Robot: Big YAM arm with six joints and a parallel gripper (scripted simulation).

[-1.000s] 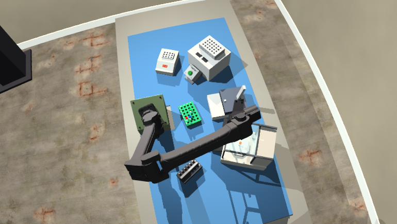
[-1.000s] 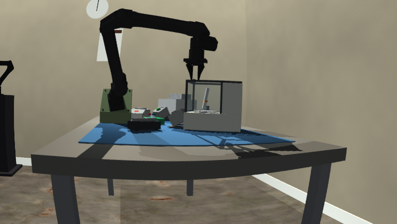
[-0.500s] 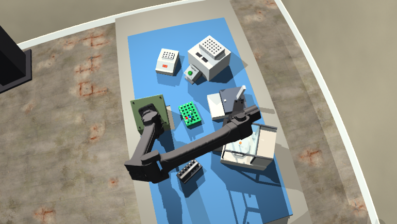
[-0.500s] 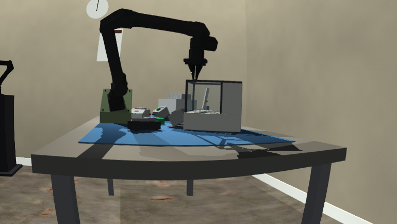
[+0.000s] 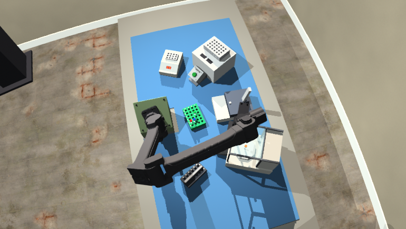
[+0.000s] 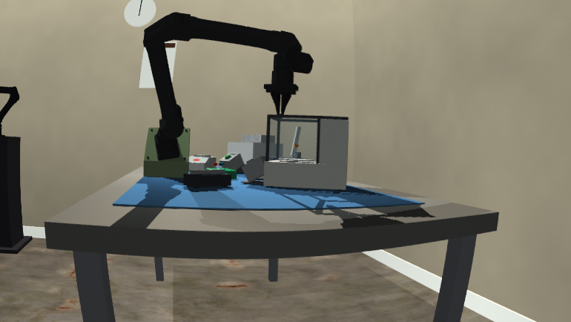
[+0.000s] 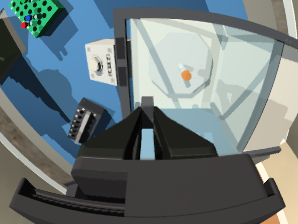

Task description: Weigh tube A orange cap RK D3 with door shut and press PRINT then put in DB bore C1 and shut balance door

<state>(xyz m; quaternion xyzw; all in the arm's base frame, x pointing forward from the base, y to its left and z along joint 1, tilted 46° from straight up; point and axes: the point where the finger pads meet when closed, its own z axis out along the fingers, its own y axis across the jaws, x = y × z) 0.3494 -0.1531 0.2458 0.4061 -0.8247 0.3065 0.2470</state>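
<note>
The claw (image 5: 241,113) (image 6: 281,113) (image 7: 147,112) is above the front edge of the balance (image 5: 250,168) (image 6: 305,175) (image 7: 120,30), and its fingers are nearly together. In the wrist view they seem to be clamped on the small dark door handle (image 7: 147,103). Tube A (image 5: 245,145) (image 6: 296,145) (image 7: 186,75) stands inside the glass box, on the pan (image 7: 167,52), with its orange cap up; the claw does not touch it.

I judge that the step in hand is working the balance's door, probably to open it so that the tube can come out. The next move then calls for a level pull of the handle, away from the front. It should be gentle, because the balance is not fixed and could slide or tip. After this, the tube must go to bore C1 of the dry block, which seems to be the small white station (image 5: 171,63) with a red display. No green light is seen on the balance, so I cannot tell if the weighing is finished.

About writing: dark letters stand beside the round PRINT key (image 7: 97,64), but they are too blurred to read surely. The red display shows marks too small to read. I find no brand name.
</note>
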